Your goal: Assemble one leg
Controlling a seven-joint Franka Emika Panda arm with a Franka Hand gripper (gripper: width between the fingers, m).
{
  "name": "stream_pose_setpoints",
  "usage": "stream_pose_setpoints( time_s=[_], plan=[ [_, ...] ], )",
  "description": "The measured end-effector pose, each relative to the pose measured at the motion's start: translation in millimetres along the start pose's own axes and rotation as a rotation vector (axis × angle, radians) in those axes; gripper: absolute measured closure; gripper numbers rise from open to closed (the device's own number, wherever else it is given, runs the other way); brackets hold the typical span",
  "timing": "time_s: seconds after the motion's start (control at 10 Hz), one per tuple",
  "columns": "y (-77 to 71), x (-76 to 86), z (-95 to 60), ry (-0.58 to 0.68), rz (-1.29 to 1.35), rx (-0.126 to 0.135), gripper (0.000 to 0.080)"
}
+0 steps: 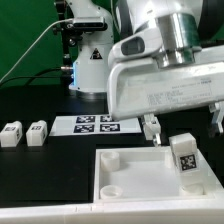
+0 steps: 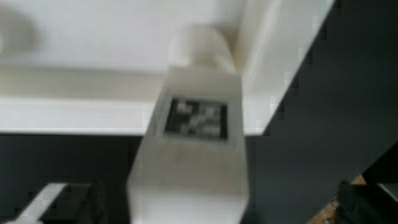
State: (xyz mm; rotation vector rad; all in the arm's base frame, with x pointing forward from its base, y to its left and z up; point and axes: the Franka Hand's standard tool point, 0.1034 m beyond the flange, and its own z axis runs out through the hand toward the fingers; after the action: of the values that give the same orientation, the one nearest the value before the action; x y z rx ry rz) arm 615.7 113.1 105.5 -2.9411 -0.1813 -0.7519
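One leg, a small white block with a black-and-white tag, stands slightly tilted at the near corner of the white plate on the exterior view's right. My gripper is just above it and open, one finger on either side and neither touching it. In the wrist view the leg runs between the wide-spread fingers of the gripper, tag facing the camera. Its far end is at the plate's corner socket. Two more legs stand on the table at the exterior view's left.
The marker board lies on the black table behind the plate. A dark stand with cables rises at the back. The plate's front rim lies near the table's front edge.
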Motion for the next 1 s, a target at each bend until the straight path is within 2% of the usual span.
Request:
stream_pose_setpoints(
  time_s=[0.1, 0.2, 0.3, 0.4, 0.5, 0.6, 0.7, 1.0],
  plan=[
    [-0.6, -0.5, -2.0, -0.063, 0.002, 0.010, 0.0151],
    [-3.2, -5.2, -1.2, -0.195, 0.006, 0.030, 0.0151],
    [-3.4, -1.6, -1.6, -0.293, 0.009, 0.046, 0.0151],
    [-0.8, 2.4, 0.0, -0.339, 0.013, 0.052, 0.0151],
    [-0.3, -4.2, 0.2, -0.462, 0.016, 0.068, 0.0151],
    [1.5, -0.1, 3.1, -0.546, 0.021, 0.083, 0.0151],
    [4.1, 6.4, 8.8, -0.534, 0.024, 0.081, 0.0151],
    [1.0, -1.0, 17.5, -0.541, 0.038, 0.078, 0.0151]
  ],
)
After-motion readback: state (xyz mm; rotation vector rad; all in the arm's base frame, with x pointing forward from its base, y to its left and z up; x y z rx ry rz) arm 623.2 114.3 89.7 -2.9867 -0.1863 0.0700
